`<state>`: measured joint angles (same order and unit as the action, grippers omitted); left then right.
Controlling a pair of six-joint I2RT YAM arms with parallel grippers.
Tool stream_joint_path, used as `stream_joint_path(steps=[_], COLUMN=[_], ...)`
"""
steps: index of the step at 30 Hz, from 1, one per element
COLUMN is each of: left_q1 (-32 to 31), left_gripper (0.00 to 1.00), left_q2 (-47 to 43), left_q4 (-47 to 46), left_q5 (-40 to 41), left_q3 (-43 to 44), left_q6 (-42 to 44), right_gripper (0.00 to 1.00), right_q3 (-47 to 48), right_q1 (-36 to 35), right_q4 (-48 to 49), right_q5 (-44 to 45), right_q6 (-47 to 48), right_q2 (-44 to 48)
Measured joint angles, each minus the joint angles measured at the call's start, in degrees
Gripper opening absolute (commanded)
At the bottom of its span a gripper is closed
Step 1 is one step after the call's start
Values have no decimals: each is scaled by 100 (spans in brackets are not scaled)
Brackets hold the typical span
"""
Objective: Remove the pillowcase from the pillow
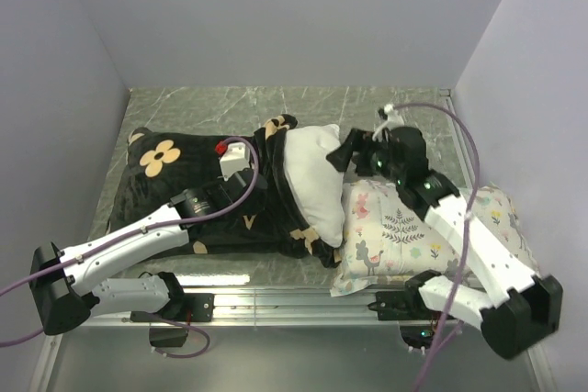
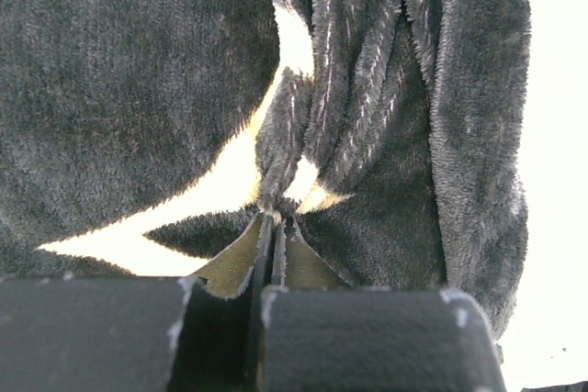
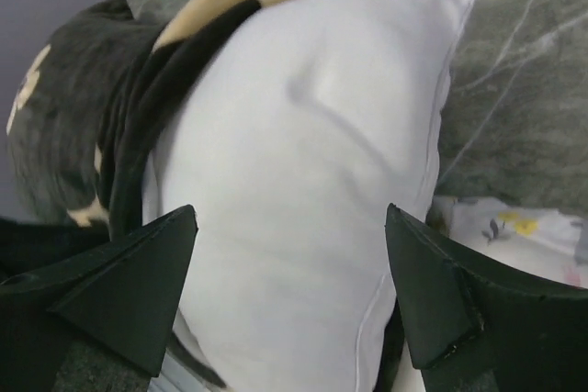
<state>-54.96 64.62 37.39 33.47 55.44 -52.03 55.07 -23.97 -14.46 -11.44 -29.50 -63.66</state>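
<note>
The black plush pillowcase (image 1: 175, 181) with tan flowers lies at the left and covers most of the white pillow (image 1: 312, 181), whose right end sticks out of its bunched opening. My left gripper (image 1: 266, 181) sits at that bunched edge. In the left wrist view the left gripper (image 2: 276, 219) is shut on a pinched fold of the pillowcase (image 2: 138, 89). My right gripper (image 1: 346, 158) hovers at the pillow's bare end. In the right wrist view the right gripper (image 3: 291, 210) is open, its fingers either side of the pillow (image 3: 303, 126), with the pillowcase (image 3: 73, 126) behind at the left.
A smaller white pillow with a pastel animal-and-plant print (image 1: 404, 227) lies at the front right, under my right arm and against the white pillow; it also shows in the right wrist view as the printed pillow (image 3: 524, 227). Grey walls enclose the marbled table (image 1: 276, 103) on three sides.
</note>
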Motion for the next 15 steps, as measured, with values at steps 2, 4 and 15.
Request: stream_joint_path(steps=[2, 4, 15], left_q1=[0, 0, 0], left_gripper=[0, 0, 0], left_q2=[-9, -28, -37], left_q4=[-42, -79, -157], left_q5=[2, 0, -4], left_q3=[-28, -52, -118], left_q6=[0, 0, 2], right_gripper=[92, 94, 64], right_q3=[-437, -957, -2079], right_q1=[-81, -282, -1405], right_q4=[28, 68, 636], right_q5=[-33, -61, 103], right_q6=[17, 11, -402], right_q2=[455, 833, 691])
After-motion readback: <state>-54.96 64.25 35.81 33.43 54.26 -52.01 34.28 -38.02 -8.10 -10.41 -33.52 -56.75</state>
